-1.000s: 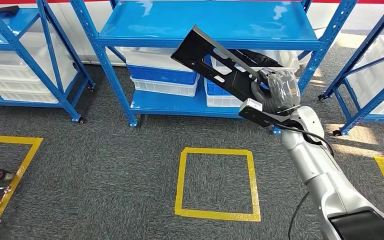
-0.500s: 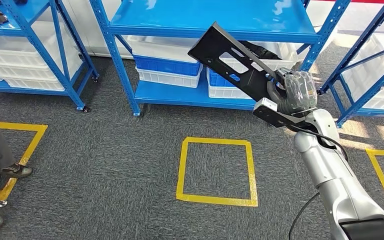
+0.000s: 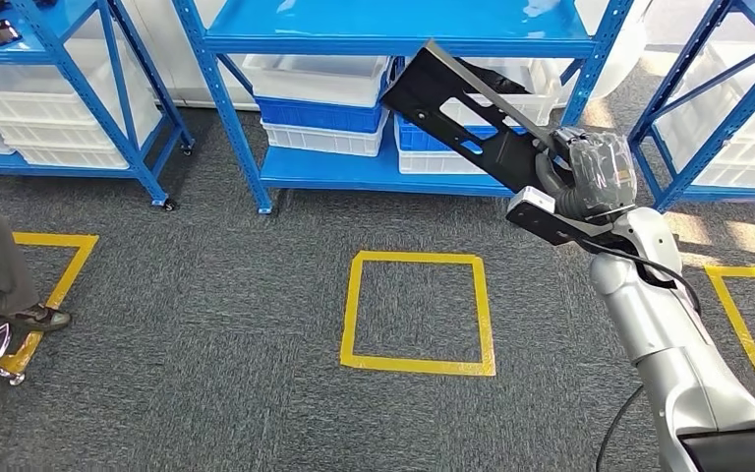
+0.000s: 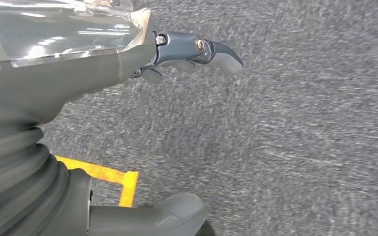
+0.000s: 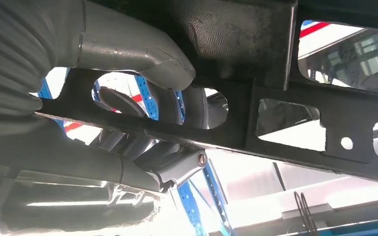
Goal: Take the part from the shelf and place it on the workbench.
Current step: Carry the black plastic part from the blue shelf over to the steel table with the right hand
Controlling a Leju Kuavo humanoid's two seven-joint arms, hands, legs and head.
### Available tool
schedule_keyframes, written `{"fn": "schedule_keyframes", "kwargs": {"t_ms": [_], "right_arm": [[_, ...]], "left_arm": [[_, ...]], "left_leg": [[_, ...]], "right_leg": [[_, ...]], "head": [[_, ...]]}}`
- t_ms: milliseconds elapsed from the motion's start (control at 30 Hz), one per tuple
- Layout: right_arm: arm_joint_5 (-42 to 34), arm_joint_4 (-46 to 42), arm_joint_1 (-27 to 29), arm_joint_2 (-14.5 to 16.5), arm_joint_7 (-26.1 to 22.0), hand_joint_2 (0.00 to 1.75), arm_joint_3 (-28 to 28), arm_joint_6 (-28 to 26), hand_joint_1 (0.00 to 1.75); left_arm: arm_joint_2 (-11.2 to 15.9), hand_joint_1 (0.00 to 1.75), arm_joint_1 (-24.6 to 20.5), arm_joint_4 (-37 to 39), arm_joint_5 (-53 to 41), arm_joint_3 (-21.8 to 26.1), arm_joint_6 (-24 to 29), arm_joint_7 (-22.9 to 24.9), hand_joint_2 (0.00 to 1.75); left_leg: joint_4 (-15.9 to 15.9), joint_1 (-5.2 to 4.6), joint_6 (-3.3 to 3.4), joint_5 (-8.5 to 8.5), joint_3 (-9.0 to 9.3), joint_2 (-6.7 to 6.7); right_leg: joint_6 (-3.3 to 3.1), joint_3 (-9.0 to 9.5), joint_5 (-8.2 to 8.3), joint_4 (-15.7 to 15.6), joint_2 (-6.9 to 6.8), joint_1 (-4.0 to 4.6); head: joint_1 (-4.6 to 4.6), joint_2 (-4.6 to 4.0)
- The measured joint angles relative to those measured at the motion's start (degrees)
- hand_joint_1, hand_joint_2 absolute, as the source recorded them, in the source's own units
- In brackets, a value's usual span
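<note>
right hand (image 3: 590, 177): your thumb and fingers are clamped on both faces at one end of the part (image 3: 467, 108); that is the only hold on it.
part: long black slotted plate, off the shelf (image 3: 403, 25), raised in the air and tilted, free end toward the blue uprights.
left hand (image 4: 177, 54): hangs over the carpet, fingers apart, holding nothing.
risk, swing: the free end lies near the shelf edge and the upright (image 3: 590, 69); I judge a turn of the body could knock it there.
risk, slip: held at one end only, the long plate may pivot in your fingers and droop.
desk: not to be seen; you must turn to find it.
bins (image 3: 319, 84): white and blue, on the lower level, behind the part.
floor: yellow taped square (image 3: 418, 310) ahead.
person (image 3: 0, 265): leg and shoe by the far-left tape; keep the swing away.
</note>
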Motion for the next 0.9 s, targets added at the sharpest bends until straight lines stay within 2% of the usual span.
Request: {"fn": "schedule_keyframes", "kwargs": {"t_ms": [33, 100, 133, 167, 233, 267, 300, 367, 400, 433, 467, 500, 533, 567, 600, 633, 667, 700, 733, 767, 800, 833, 867, 900], "right_arm": [[-0.01, -0.01, -0.14, 0.06, 0.00, 1.75, -0.03, -0.06, 1.75], [-0.10, -0.01, -0.56, 0.19, -0.11, 1.75, -0.20, -0.19, 1.75], [-0.18, -0.01, -0.81, 0.24, -0.17, 1.75, -0.30, -0.22, 1.75], [-0.27, -0.01, -1.01, 0.26, -0.22, 1.75, -0.38, -0.23, 1.75], [-0.38, 0.03, -1.19, 0.25, -0.25, 1.75, -0.46, -0.24, 1.75], [-0.40, 0.05, -1.21, 0.21, -0.26, 1.75, -0.51, -0.24, 1.75], [-0.42, 0.07, -1.23, 0.14, -0.26, 1.75, -0.59, -0.24, 1.75], [-0.45, 0.13, -1.28, 0.00, -0.26, 1.75, -0.71, -0.24, 1.75], [-0.46, 0.19, -1.27, -0.03, -0.26, 1.75, -0.75, -0.22, 1.75], [-0.45, 0.26, -1.26, -0.05, -0.26, 1.75, -0.75, -0.21, 1.75], [-0.44, 0.32, -1.25, -0.05, -0.28, 1.75, -0.75, -0.20, 1.75], [-0.42, 0.36, -1.26, -0.05, -0.33, 1.75, -0.75, -0.19, 1.75], [-0.38, 0.37, -1.30, -0.04, -0.38, 1.75, -0.75, -0.19, 1.75], [-0.32, 0.37, -1.39, -0.02, -0.44, 1.75, -0.75, -0.19, 1.75], [-0.28, 0.37, -1.44, 0.02, -0.47, 1.75, -0.77, -0.20, 1.75], [-0.26, 0.38, -1.48, 0.05, -0.48, 1.75, -0.79, -0.20, 1.75], [-0.28, 0.39, -1.49, 0.09, -0.48, 1.75, -0.80, -0.21, 1.75], [-0.34, 0.41, -1.43, 0.16, -0.49, 1.75, -0.80, -0.21, 1.75], [-0.42, 0.46, -1.41, 0.23, -0.51, 1.75, -0.79, -0.21, 1.75], [-0.50, 0.50, -1.37, 0.30, -0.55, 1.75, -0.78, -0.21, 1.75], [-0.58, 0.54, -1.34, 0.38, -0.63, 1.75, -0.78, -0.21, 1.75], [-0.65, 0.57, -1.31, 0.41, -0.72, 1.75, -0.78, -0.21, 1.75], [-0.70, 0.57, -1.21, 0.44, -0.79, 1.75, -0.80, -0.21, 1.75], [-0.71, 0.57, -1.00, 0.45, -0.84, 1.75, -0.82, -0.22, 1.75]], "left_arm": [[-0.01, 0.00, -0.08, -0.01, 0.01, 0.04, 0.13, 0.00, 1.75], [0.01, 0.00, -0.31, -0.02, 0.07, 0.16, 0.48, 0.00, 1.75], [0.02, 0.00, -0.41, -0.02, 0.12, 0.26, 0.62, 0.01, 1.75], [0.02, 0.00, -0.45, -0.02, 0.16, 0.38, 0.71, 0.03, 1.75], [-0.02, 0.00, -0.47, -0.02, 0.24, 0.61, 0.75, 0.12, 1.75], [-0.05, 0.00, -0.46, -0.02, 0.27, 0.72, 0.75, 0.16, 1.75], [-0.08, 0.00, -0.48, -0.01, 0.28, 0.81, 0.75, 0.17, 1.75], [-0.10, 0.00, -0.48, 0.00, 0.32, 0.95, 0.75, 0.19, 1.75], [-0.10, 0.00, -0.47, 0.00, 0.33, 0.98, 0.76, 0.21, 1.75], [-0.14, 0.00, -0.46, 0.00, 0.36, 1.00, 0.79, 0.25, 1.75], [-0.19, 0.00, -0.46, 0.00, 0.37, 1.01, 0.81, 0.28, 1.75], [-0.27, 0.00, -0.46, 0.00, 0.37, 1.01, 0.84, 0.32, 1.75], [-0.35, 0.00, -0.46, 0.00, 0.37, 1.02, 0.85, 0.33, 1.75], [-0.40, 0.00, -0.47, 0.00, 0.36, 1.02, 0.85, 0.33, 1.75], [-0.44, 0.00, -0.46, 0.00, 0.30, 1.03, 0.87, 0.33, 1.75], [-0.45, 0.00, -0.46, 0.00, 0.23, 1.03, 0.92, 0.33, 1.75], [-0.43, 0.00, -0.44, 0.00, 0.15, 1.03, 0.97, 0.33, 1.75], [-0.39, 0.00, -0.38, 0.00, 0.06, 1.03, 1.03, 0.33, 1.75], [-0.33, 0.00, -0.32, 0.00, 0.00, 1.04, 1.08, 0.33, 1.75], [-0.27, 0.00, -0.23, 0.01, -0.11, 1.06, 1.10, 0.34, 1.75], [-0.25, 0.00, -0.17, 0.01, -0.22, 1.06, 1.13, 0.36, 1.75], [-0.22, 0.00, -0.15, 0.02, -0.32, 1.06, 1.15, 0.40, 1.75], [-0.19, 0.00, -0.14, 0.02, -0.39, 1.05, 1.17, 0.46, 1.75], [-0.13, 0.00, -0.15, 0.02, -0.43, 1.05, 1.20, 0.55, 1.75]], "left_leg": [[-3.35, -0.13, 0.63, 0.88, 3.02, -0.17], [-11.16, -0.58, 1.68, 0.37, 8.87, -0.40], [-13.65, -0.86, 2.01, -0.18, 10.46, -0.49], [-14.98, -1.12, 2.20, -0.39, 11.01, -0.48], [-16.25, -1.23, 2.63, 1.10, 10.69, -0.32], [-16.88, -1.16, 2.94, 2.07, 10.36, -0.20], [-17.47, -1.05, 3.18, 3.07, 9.87, -0.08], [-17.68, -1.09, 3.50, 4.62, 8.20, -0.01], [-17.65, -1.13, 3.48, 5.35, 7.23, 0.00], [-17.62, -1.16, 3.42, 6.11, 6.24, 0.02], [-17.56, -1.16, 3.31, 6.86, 5.23, 0.04], [-17.45, -1.13, 3.14, 7.60, 4.21, 0.05], [-17.22, -1.11, 2.91, 8.27, 3.25, 0.05], [-16.87, -1.16, 2.62, 8.85, 2.31, 0.03], [-16.53, -1.23, 2.29, 9.41, 1.58, 0.02], [-16.28, -1.35, 1.99, 9.95, 1.10, -0.01], [-16.21, -1.46, 1.78, 10.46, 0.80, -0.05], [-16.26, -1.46, 1.67, 10.98, 0.64, -0.06], [-16.13, -1.34, 1.51, 10.87, 0.41, -0.11], [-15.35, -1.20, 1.23, 9.59, 0.05, -0.15], [-13.56, -1.01, 0.82, 7.20, -0.51, -0.18], [-10.57, -0.81, 0.31, 3.88, -1.27, -0.20], [-6.69, -0.64, -0.12, 0.62, -2.12, -0.21], [-2.69, -0.41, -0.44, -1.58, -2.83, -0.20]], "right_leg": [[0.08, -0.53, 0.52, -0.01, 0.02, 0.12], [0.57, -1.20, 1.46, -0.07, -0.01, 0.33], [0.97, -1.35, 1.93, -0.20, -0.09, 0.26], [1.42, -1.47, 2.47, -0.42, -0.17, 0.19], [2.12, -1.83, 2.98, -0.73, -0.24, 0.11], [2.09, -2.34, 2.11, -0.10, -0.19, 0.19], [1.89, -3.06, 0.37, 1.52, -0.13, 0.29], [1.33, -4.94, -4.52, 7.89, -0.06, 0.27], [1.45, -5.56, -6.05, 11.35, -0.06, 0.24], [1.89, -5.66, -6.49, 13.84, -0.06, 0.22], [2.57, -4.94, -5.76, 14.61, -0.06, 0.18], [3.31, -3.28, -4.40, 13.46, -0.06, 0.11], [3.85, -0.78, -3.28, 10.60, -0.07, 0.00], [4.00, 2.27, -3.16, 6.59, -0.07, 0.04], [3.64, 4.68, -3.78, 2.80, -0.01, 0.18], [3.04, 6.19, -4.66, -0.02, 0.04, 0.35], [2.36, 6.82, -5.36, -1.59, 0.09, 0.56], [1.67, 6.50, -5.31, -1.96, 0.10, 0.47], [1.13, 6.18, -4.88, -1.97, 0.01, 0.27], [0.48, 5.93, -4.32, -1.95, -0.08, 0.09], [-0.10, 5.49, -3.67, -1.97, -0.17, -0.09], [-0.50, 4.94, -2.94, -1.94, -0.22, -0.11], [-0.73, 4.28, -2.23, -1.90, -0.22, -0.11], [-0.72, 3.50, -1.58, -1.85, -0.21, -0.11]], "head": [[0.01, 0.00], [0.03, 0.00], [0.02, 0.00], [0.00, 0.00], [0.01, 0.00], [0.09, 0.00], [0.21, 0.00], [0.33, 0.00], [0.33, 0.00], [0.32, 0.00], [0.33, 0.00], [0.32, 0.00], [0.33, 0.00], [0.33, 0.00], [0.28, 0.00], [0.23, 0.00], [0.15, 0.00], [0.04, 0.00], [-0.01, 0.00], [-0.07, 0.00], [-0.13, 0.00], [-0.15, 0.00], [-0.16, 0.00], [-0.18, 0.00]]}}
